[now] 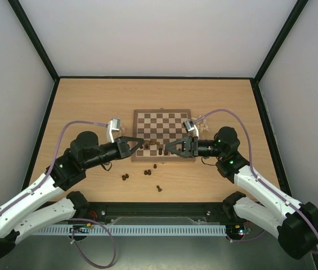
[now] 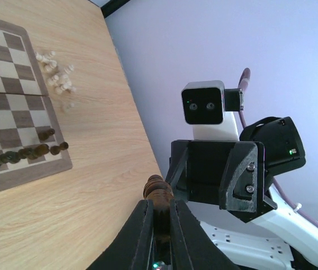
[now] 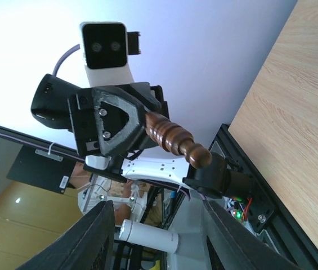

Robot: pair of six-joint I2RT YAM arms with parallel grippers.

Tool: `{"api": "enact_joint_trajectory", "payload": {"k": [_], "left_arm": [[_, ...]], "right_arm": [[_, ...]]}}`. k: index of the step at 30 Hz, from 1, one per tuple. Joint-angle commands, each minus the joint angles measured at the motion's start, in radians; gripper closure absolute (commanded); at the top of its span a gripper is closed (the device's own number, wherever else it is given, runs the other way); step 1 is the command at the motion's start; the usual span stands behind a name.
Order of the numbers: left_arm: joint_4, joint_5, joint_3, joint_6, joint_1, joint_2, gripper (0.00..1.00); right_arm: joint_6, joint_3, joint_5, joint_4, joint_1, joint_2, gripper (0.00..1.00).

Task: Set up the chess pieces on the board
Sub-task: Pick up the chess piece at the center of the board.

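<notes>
The left gripper (image 2: 159, 207) is clamped on a dark chess piece (image 2: 157, 190) over the near left part of the board (image 1: 164, 121). More dark pieces (image 1: 147, 171) lie loose on the table (image 1: 91, 107) just in front of the board, and a few stand along its near edge. The right gripper (image 1: 168, 149) hovers over that edge, fingers apart with nothing between them. Pale pieces (image 2: 57, 73) are heaped beside the board's right side.

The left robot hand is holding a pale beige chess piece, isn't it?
Not quite. The left gripper is holding a chess piece, but it is dark brown, not pale beige. The left wrist view shows it pinched between the fingers.
</notes>
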Motion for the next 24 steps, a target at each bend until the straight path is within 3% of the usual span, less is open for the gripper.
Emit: {"api": "enact_joint_trajectory", "payload": {"k": [1,24], "left_arm": [[0.137,0.089,-0.048,-0.075,0.021,-0.019,0.98],[0.274,0.201,-0.131,-0.163,0.089,-0.025,0.98]], "right_arm": [[0.03,0.022,-0.017,0.076,-0.003,0.007,0.58],[0.026,0.078,-0.024,0.092,-0.003,0.093,0.61]]}}
